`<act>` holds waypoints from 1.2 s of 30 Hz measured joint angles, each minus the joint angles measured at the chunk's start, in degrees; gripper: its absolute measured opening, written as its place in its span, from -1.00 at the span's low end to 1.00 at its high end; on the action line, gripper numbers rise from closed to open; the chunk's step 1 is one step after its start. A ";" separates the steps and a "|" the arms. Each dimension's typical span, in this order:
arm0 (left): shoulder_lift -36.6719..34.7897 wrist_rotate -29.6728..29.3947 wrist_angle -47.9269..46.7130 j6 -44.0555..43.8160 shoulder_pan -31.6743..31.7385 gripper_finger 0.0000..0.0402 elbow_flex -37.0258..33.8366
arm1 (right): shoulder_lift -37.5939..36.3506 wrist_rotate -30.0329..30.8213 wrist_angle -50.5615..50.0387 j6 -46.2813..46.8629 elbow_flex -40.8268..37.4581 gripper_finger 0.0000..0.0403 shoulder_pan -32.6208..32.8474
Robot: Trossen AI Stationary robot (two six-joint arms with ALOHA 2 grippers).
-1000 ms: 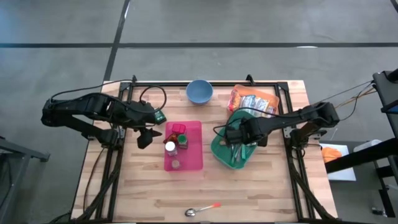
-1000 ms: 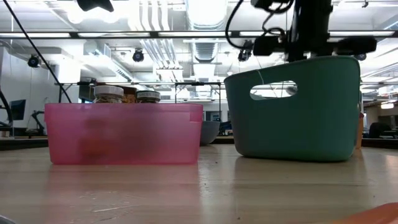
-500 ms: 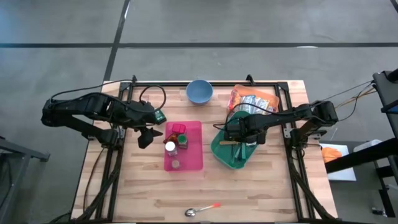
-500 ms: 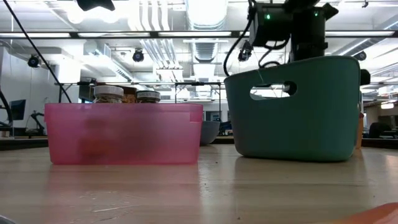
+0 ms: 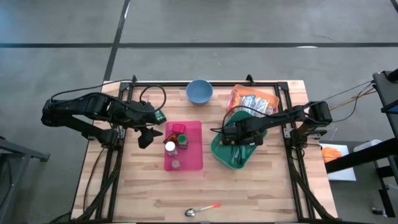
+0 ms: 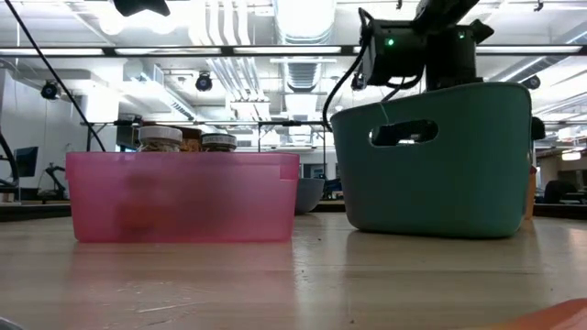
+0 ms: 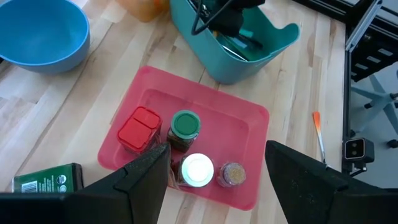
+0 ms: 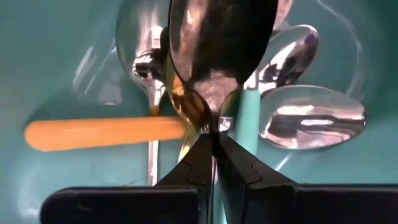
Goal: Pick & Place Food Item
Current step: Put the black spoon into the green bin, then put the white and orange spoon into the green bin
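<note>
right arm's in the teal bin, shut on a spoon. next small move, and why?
Probably open the gripper. The right gripper is shut on a spoon whose bowl hangs just above the other spoons in the teal bin; opening now should leave the spoon there. The left gripper waits, open, beside the pink tray.

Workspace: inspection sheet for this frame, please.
Surface: wooden table, on a dark frame.
Job's things: pink bin holding spice jars; teal bin holding spoons.
Clutter: blue bowl, snack packet, green box, loose spoon near the front edge.
Hands: left hand open beside the pink bin, empty; right hand shut on a spoon handle in the teal bin.
Cables: black loops along both arms.
Surroundings: grey floor; lab ceiling lights; no person seen.
</note>
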 joint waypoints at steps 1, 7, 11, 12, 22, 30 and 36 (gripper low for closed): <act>0.00 0.02 0.00 -0.06 0.00 0.31 0.00 | 0.57 0.00 -0.04 -0.43 0.25 -0.96 -0.02; 0.00 0.02 0.00 -1.47 0.00 0.31 -0.02 | 2.93 0.05 -0.04 -2.78 2.52 -0.96 -0.02; 0.00 0.02 0.00 -1.52 0.00 0.31 -0.02 | 3.10 0.17 0.05 -3.49 2.60 -0.96 -0.02; 0.00 0.02 0.00 -1.53 -0.01 0.31 -0.02 | 3.10 0.13 0.05 -4.13 2.58 -0.96 0.00; 0.00 0.02 -0.02 -2.55 -0.02 0.31 -0.02 | 3.14 -0.60 -0.19 -10.96 4.46 -0.61 0.02; 0.00 0.02 -0.09 -2.55 -0.01 0.31 -0.02 | 3.14 0.02 -1.59 -11.84 6.28 -0.12 -0.09; 0.00 0.02 -1.91 -2.57 -0.01 0.31 -0.05 | 3.04 0.54 -7.33 -13.63 9.54 -0.01 0.36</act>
